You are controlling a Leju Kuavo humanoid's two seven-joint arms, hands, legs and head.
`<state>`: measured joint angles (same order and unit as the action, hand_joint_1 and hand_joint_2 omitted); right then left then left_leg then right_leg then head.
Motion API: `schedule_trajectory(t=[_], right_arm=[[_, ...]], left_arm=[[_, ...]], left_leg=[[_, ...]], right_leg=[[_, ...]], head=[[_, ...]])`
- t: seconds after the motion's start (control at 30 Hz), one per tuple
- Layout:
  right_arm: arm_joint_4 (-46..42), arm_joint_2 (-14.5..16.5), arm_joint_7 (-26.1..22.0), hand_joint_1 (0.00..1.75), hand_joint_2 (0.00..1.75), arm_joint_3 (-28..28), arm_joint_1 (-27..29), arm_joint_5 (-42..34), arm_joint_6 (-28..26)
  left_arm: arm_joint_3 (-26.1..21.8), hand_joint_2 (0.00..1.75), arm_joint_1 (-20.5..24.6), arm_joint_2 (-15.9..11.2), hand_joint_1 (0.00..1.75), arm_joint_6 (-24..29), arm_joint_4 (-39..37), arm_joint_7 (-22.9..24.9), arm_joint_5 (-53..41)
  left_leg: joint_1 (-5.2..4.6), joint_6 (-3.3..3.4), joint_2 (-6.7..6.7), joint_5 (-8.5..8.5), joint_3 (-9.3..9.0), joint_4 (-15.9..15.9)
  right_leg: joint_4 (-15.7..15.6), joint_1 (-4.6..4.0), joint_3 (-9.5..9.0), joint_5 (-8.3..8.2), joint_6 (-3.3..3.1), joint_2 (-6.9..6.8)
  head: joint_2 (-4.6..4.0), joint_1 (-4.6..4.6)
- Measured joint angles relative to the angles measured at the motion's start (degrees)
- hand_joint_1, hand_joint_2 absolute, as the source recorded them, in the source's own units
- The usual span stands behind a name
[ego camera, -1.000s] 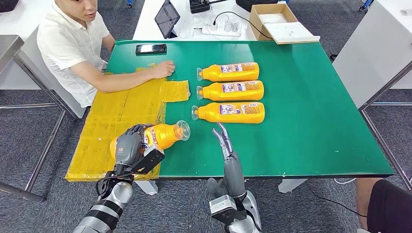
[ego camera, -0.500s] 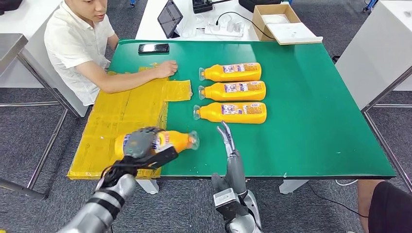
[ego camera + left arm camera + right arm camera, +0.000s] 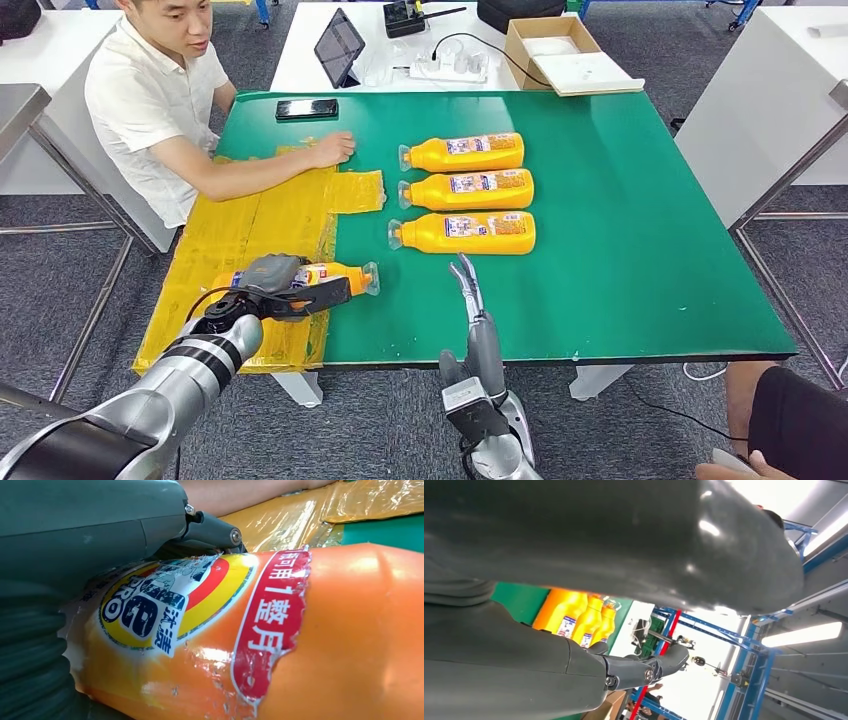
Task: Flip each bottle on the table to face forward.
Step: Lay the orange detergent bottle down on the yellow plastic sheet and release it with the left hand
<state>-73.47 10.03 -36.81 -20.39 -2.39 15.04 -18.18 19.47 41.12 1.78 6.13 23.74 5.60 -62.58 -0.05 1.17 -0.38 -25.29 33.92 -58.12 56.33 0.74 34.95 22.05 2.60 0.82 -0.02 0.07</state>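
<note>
An orange bottle point(image 3: 335, 274) lies on its side at the near left of the green table point(image 3: 620, 260), its clear cap point(image 3: 372, 278) towards the right. My left hand point(image 3: 268, 284) grips it around the middle. Up close, the left wrist view has the bottle point(image 3: 325, 630) with its colourful front label point(image 3: 165, 605) facing the camera, beside my left hand point(image 3: 95, 535). Three more orange bottles point(image 3: 462, 152) point(image 3: 468, 187) point(image 3: 462, 232) lie in a row mid-table, caps pointing left, white labels up. My right hand point(image 3: 466, 290) hovers at the near edge, fingers straight and holding nothing.
A yellow mat point(image 3: 250, 225) covers the table's left part. A person point(image 3: 150, 100) sits at the far left with a hand point(image 3: 335, 148) resting on the mat. A black phone point(image 3: 306, 108) lies at the far edge. Behind it a white desk holds a tablet point(image 3: 340, 45) and a cardboard box point(image 3: 560, 50).
My left hand has turned the bottle and brought it down flat onto the mat's edge, cap now pointing right. The right hand has hardly moved. The camera shifted slightly.
</note>
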Motion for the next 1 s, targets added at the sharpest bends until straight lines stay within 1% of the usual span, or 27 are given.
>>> schedule_trajectory(t=[0.07, 0.13, 0.17, 0.27, 0.3, 0.33, 0.43, 0.6, 0.73, 0.8, 0.83, 0.9, 1.0], right_arm=[[0.2, 0.0, 0.0, 0.0, 0.0, 0.1, 0.0, 0.0, 0.0], [0.4, 0.0, 0.0, 0.0, 0.0, 0.2, 0.0, 0.0, 0.1], [0.4, 0.0, 0.0, 0.0, 0.0, 0.2, 0.0, 0.0, 0.1], [0.5, 0.0, 0.0, 0.0, 0.0, 0.4, 0.0, -0.1, 0.2], [0.6, 0.1, 0.0, 0.0, 0.0, 0.4, 0.0, -0.1, 0.3], [0.7, 0.1, 0.0, 0.0, 0.0, 0.4, 0.0, -0.1, 0.4], [1.0, 0.2, 0.0, 0.0, 0.0, 0.5, 0.0, -0.4, 0.6], [1.9, 0.3, -0.7, 0.0, 0.0, 0.6, -0.2, -1.1, 0.8], [3.0, 0.3, -1.1, 0.0, 0.0, 0.8, -0.7, -1.7, 1.0], [3.5, 0.3, -1.3, 0.0, 0.0, 0.9, -0.9, -2.0, 1.0], [3.7, 0.3, -1.3, 0.0, 0.0, 0.9, -0.9, -2.2, 1.0], [4.0, 0.3, -1.4, 0.0, 0.0, 1.0, -0.9, -2.4, 1.0], [4.1, 0.3, -1.4, 0.0, 0.0, 1.0, -0.9, -2.5, 1.0]], left_arm=[[0.0, 1.75, 0.2, 0.0, 1.64, 0.2, -0.5, 0.0, 0.0], [0.1, 1.75, 0.3, 0.0, 1.54, 0.5, -0.7, -0.1, 0.1], [0.1, 1.75, 0.3, 0.0, 1.4, 0.6, -0.8, -0.3, 0.1], [-0.1, 1.75, 0.3, -0.1, 0.31, 0.3, -1.1, -1.6, 1.0], [-0.3, 1.75, 0.3, -0.1, 0.05, -0.1, -1.1, -2.5, 1.7], [-0.6, 1.31, 0.3, -0.2, 0.0, -0.7, -1.1, -3.7, 2.5], [-2.1, 0.0, 0.3, -0.3, 0.0, -3.5, -1.1, -8.3, 5.7], [-4.7, 0.0, 0.4, -0.3, 0.0, -8.3, -1.0, -16.4, 11.3], [-7.1, 0.0, -0.2, -0.5, 0.0, -14.0, -0.2, -25.2, 18.0], [-8.1, 0.0, -0.9, -0.6, 0.0, -16.3, 0.9, -28.3, 20.9], [-8.4, 0.0, -1.3, -0.7, 0.0, -16.5, 1.6, -29.0, 21.9], [-8.6, 0.0, -2.1, -0.9, 0.0, -14.9, 3.2, -29.2, 22.9], [-8.6, 0.0, -3.8, -0.6, 0.0, -9.4, 5.7, -28.8, 23.5]], left_leg=[[0.02, -0.01, 0.0, 0.01, -0.03, 0.0], [0.04, -0.01, 0.0, 0.01, -0.05, 0.0], [0.04, -0.02, 0.0, 0.01, -0.06, 0.0], [0.05, -0.02, -0.01, 0.02, -0.07, 0.0], [0.05, -0.02, -0.02, 0.02, -0.08, 0.0], [0.05, -0.02, -0.02, 0.03, -0.1, 0.0], [0.05, -0.02, -0.06, 0.05, -0.13, 0.0], [0.04, 0.0, -0.17, 0.06, -0.13, 0.0], [0.02, 0.05, -0.5, 0.1, -0.16, 0.0], [0.02, 0.05, -0.62, 0.11, -0.15, 0.0], [0.01, 0.05, -0.63, 0.11, -0.15, 0.0], [0.01, 0.05, -0.62, 0.11, -0.13, 0.0], [0.0, 0.05, -0.55, 0.11, -0.03, 0.0]], right_leg=[[0.0, -0.02, -0.03, -0.02, -0.03, 0.0], [0.0, -0.03, -0.04, -0.02, -0.05, 0.0], [0.0, -0.04, -0.05, -0.02, -0.05, 0.0], [0.0, -0.08, -0.05, -0.03, -0.06, -0.01], [0.0, -0.09, -0.05, -0.03, -0.07, -0.01], [0.0, -0.09, -0.05, -0.03, -0.07, -0.01], [0.0, -0.09, -0.06, -0.03, -0.08, -0.03], [0.0, -0.07, -0.12, 0.03, -0.1, -0.1], [0.0, -0.04, -0.27, 0.15, 0.01, -0.33], [0.0, -0.03, -0.31, 0.16, 0.01, -0.44], [0.0, -0.03, -0.3, 0.16, 0.01, -0.45], [0.0, -0.03, -0.27, 0.15, 0.01, -0.45], [0.0, -0.02, -0.13, 0.14, 0.02, -0.44]], head=[[0.0, 0.0], [0.0, 0.0], [0.0, 0.0], [0.0, 0.0], [0.0, 0.0], [0.0, -0.01], [0.0, -0.01], [0.0, 0.0], [0.0, 0.0], [0.0, 0.01], [0.0, 0.02], [0.0, 0.01], [0.0, 0.01]])
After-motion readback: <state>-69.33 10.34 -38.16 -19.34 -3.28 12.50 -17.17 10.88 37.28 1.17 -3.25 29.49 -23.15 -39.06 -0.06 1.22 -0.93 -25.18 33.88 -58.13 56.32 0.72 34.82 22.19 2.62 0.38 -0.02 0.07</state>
